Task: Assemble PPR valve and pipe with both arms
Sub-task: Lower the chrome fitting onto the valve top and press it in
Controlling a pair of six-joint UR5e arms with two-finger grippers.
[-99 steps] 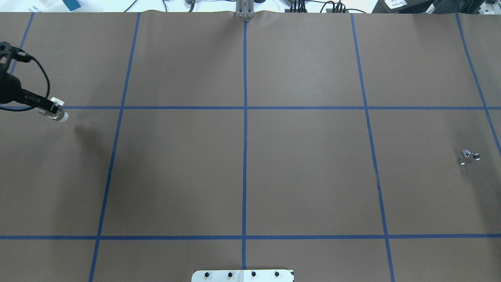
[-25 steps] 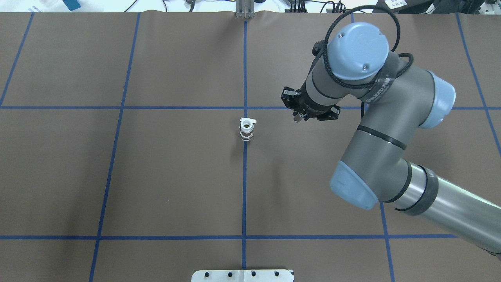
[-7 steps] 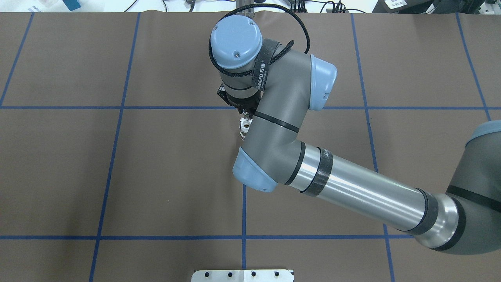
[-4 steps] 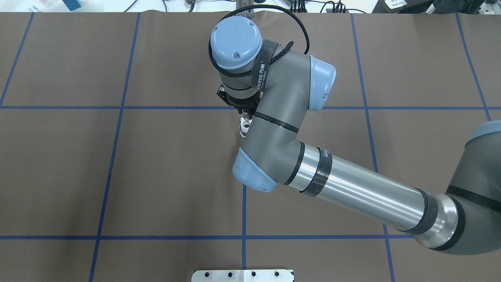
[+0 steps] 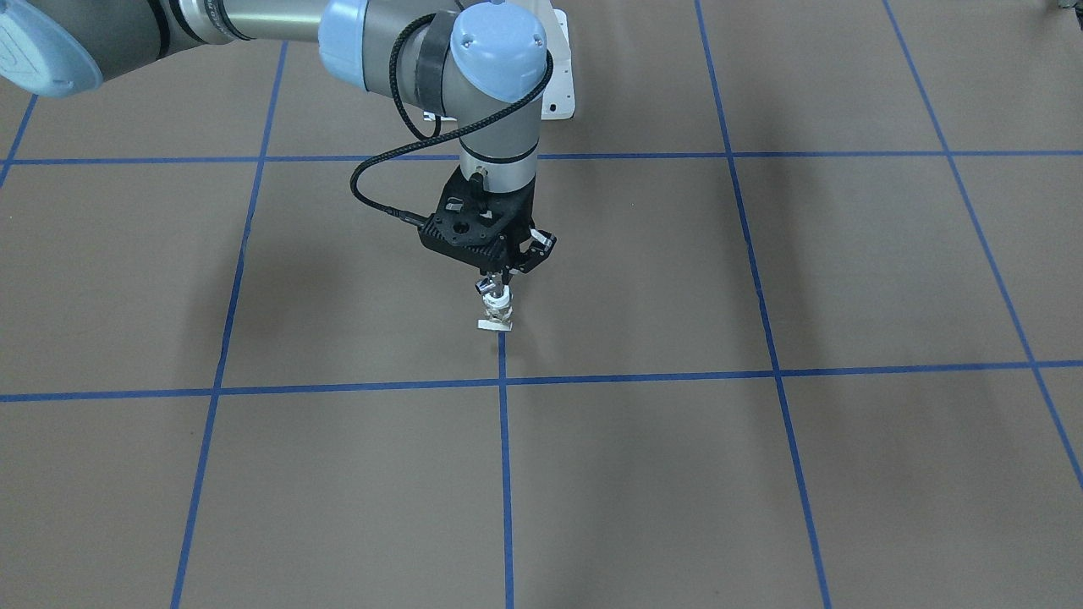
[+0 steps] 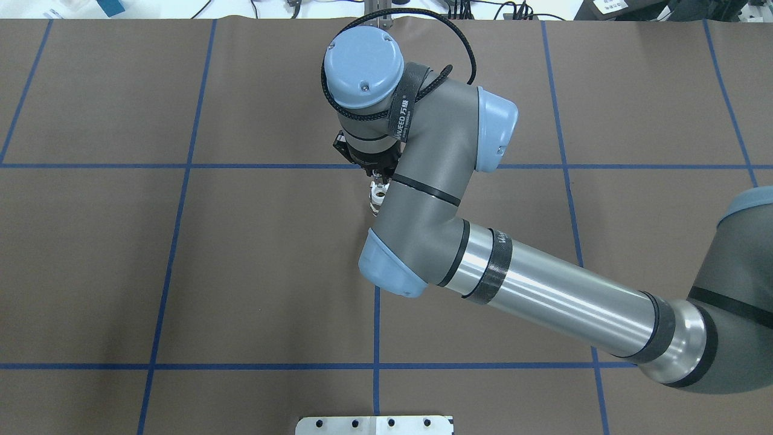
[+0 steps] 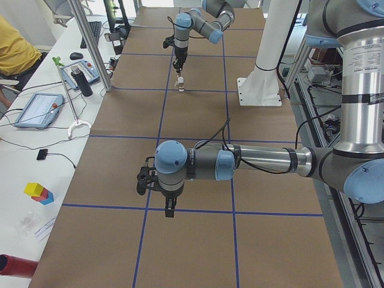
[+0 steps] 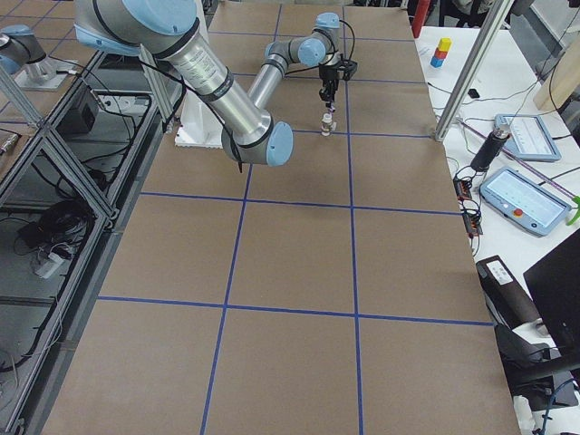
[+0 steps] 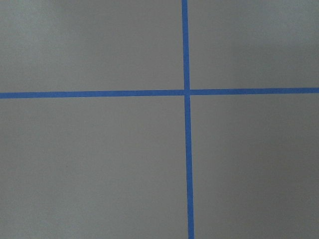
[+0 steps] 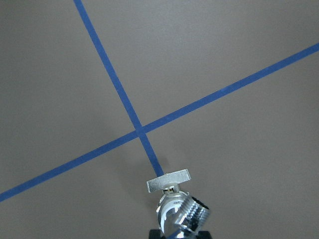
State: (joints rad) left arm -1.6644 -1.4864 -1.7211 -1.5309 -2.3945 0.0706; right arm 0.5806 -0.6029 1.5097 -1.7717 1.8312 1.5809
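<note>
Clamping the pipe (image 5: 488, 286), my right gripper (image 5: 499, 277) held it atop the PPR valve (image 5: 498, 311) directly beneath; I judged joining unfinished.

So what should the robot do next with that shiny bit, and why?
Probably ease the right gripper straight down a little. It grips the pipe right above the PPR valve, which stands upright on the blue line, so the two look lined up. Whether they already touch is hard to tell.
</note>
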